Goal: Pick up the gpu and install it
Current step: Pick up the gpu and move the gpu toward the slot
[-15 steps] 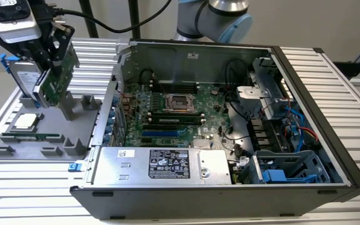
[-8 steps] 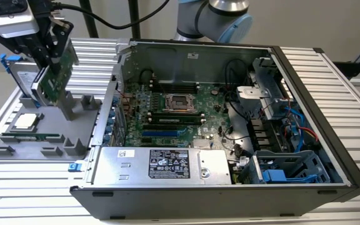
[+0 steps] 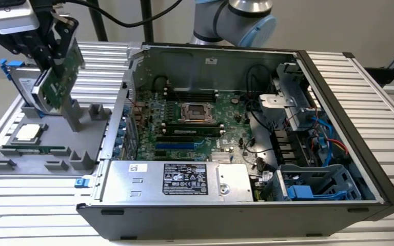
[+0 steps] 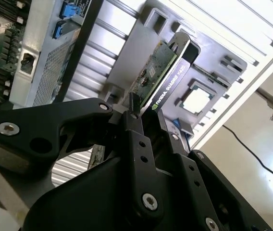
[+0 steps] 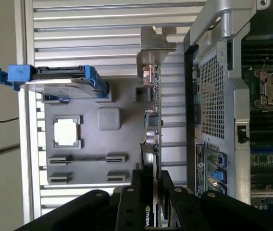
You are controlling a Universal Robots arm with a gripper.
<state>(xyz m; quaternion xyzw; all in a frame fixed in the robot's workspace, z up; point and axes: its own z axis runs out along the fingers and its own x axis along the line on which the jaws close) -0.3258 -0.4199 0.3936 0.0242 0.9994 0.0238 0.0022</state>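
Slatted table [image 3: 39, 205] w/ tray [image 3: 57, 137]; end effector [image 5: 152, 175] clamps gpu [image 3: 61, 84] above; first wrist view shows bracket [image 5: 155, 41].

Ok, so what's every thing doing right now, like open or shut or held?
gpu, gripped, outside the computer.
end effector, shut on the gpu.
computer case, open, side off.
hard drive, standing on edge in the gray tray.
processor chip, lying flat in the tray.
memory stick, lying in the tray.

The exterior view looks down from afar on the black computer case [image 3: 217, 225], with the grey plastic tray [image 3: 26, 166] at nine o'clock; both wrist views see this tray [image 4: 143, 31] [image 5: 93, 139] closely, past the black hand [image 4: 146, 115] [image 5: 152, 178].
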